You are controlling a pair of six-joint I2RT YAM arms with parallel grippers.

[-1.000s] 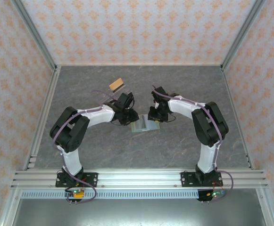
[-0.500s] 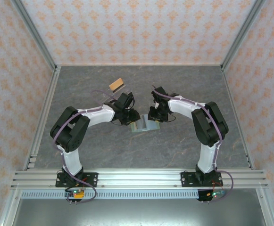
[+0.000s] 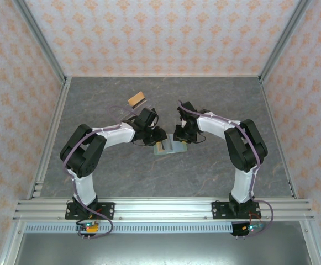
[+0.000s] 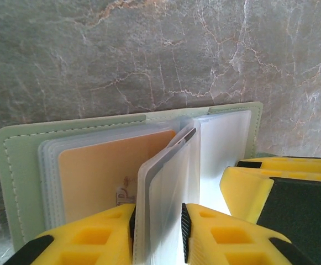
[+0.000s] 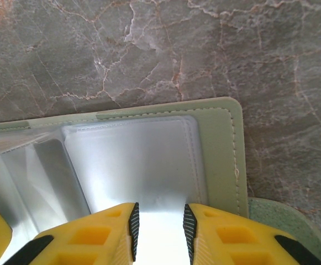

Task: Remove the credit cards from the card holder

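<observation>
While both arms fold inward from their bases, elbows out, the left gripper (image 4: 159,234) and right gripper (image 5: 159,229) meet nose-down over the card holder (image 3: 171,148) at mid-table. Holder lies open, flat. Left jaws narrow, straddling one upright clear sleeve leaf (image 4: 168,187); orange card (image 4: 102,171) sits pocketed just beside. Right jaws narrow too, over the right-hand page (image 5: 132,160); can't tell if they clamp. Holder's near edge cut off in wrist views. Tan piece (image 3: 136,100) further back, well apart.
</observation>
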